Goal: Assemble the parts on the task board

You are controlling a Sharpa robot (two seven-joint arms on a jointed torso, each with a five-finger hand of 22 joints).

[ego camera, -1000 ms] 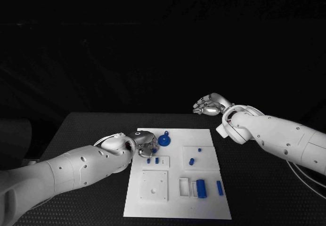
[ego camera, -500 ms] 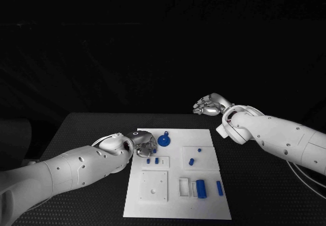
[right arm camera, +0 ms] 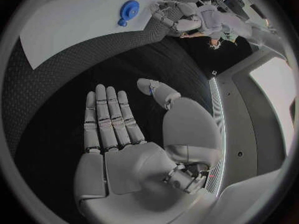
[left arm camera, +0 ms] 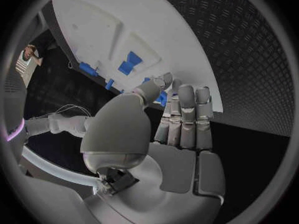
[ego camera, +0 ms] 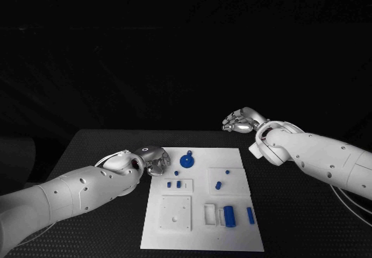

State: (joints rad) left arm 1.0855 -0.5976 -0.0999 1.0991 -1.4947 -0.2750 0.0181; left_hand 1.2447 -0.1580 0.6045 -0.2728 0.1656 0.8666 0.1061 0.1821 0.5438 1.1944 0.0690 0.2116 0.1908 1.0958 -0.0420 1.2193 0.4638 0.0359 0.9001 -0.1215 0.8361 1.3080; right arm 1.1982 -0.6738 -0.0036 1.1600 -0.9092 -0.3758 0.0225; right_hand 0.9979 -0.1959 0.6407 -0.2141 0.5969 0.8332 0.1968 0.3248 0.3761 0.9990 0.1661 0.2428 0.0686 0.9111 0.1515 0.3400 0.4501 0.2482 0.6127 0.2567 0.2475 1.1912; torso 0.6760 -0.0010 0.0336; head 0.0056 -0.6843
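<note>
The task board (ego camera: 203,236) lies on the black table (ego camera: 101,145) just beside the left hand (ego camera: 152,159), with small blue parts (ego camera: 229,215) in its raised white trays and a round blue part (ego camera: 187,160) close to that hand's fingers (left arm camera: 187,115). The left hand holds nothing, fingers partly curled in. The right hand (ego camera: 241,120) hangs beyond the board's far corner, flat and empty, fingers extended.

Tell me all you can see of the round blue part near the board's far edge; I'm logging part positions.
The round blue part is a flat disc with a small tab jutting from its far rim, plastic by the look. It lies near the far edge of the white task board, apart from the other pieces. Nothing touches it; the left hand hovers just beside it.
</note>
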